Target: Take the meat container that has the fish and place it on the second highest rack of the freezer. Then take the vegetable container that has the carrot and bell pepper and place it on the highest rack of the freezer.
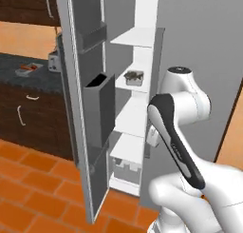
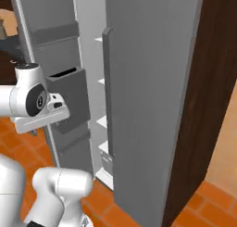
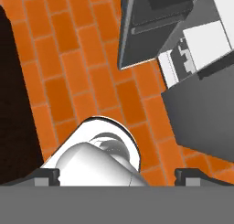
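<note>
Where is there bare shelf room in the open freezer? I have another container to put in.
The topmost rack in view is bare from the door side to the white back wall. The third rack down, under the meat container, is bare too. The rack between them is taken at its front by that container with the fish.

A kitchen: a tall grey freezer [image 1: 137,84] stands open on white shelves, beside dark wood cabinets [image 1: 28,118] under a dark speckled counter [image 1: 23,77], over an orange tiled floor [image 3: 68,81]; apparently a home.
</note>
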